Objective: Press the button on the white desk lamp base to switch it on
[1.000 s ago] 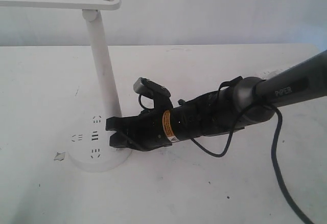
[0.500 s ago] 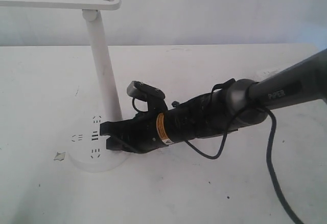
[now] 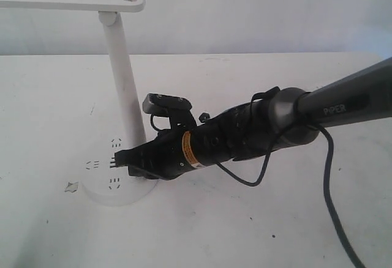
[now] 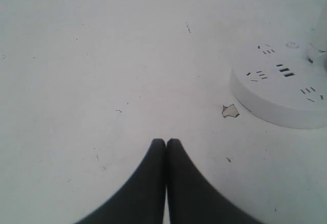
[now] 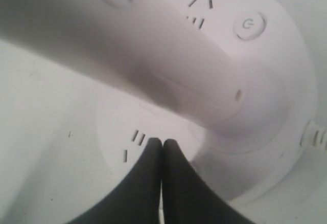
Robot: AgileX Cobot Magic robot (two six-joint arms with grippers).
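Reaches farther over the white desk lamp base point(image 3: 101, 189) than a second ago with right tool point(image 5: 162, 142); tips pressed together, empty, apart from the button point(image 5: 249, 25).

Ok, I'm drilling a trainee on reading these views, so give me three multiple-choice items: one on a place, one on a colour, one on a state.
1. Where is the tip of the right pincer?
A) over bare table, far from the lamp
B) at the white desk lamp base, beside the stem
C) on a cable

2. What colour is the base?
A) black
B) red
C) white

3. How is the left pincer?
A) shut, holding nothing
B) wide open
C) shut on a plug

Answers:
1 B: the right wrist view shows its tips at the base next to the stem, apart from the button.
2 C: every view shows the disc white.
3 A: the left wrist view shows its fingers pressed together over the table.
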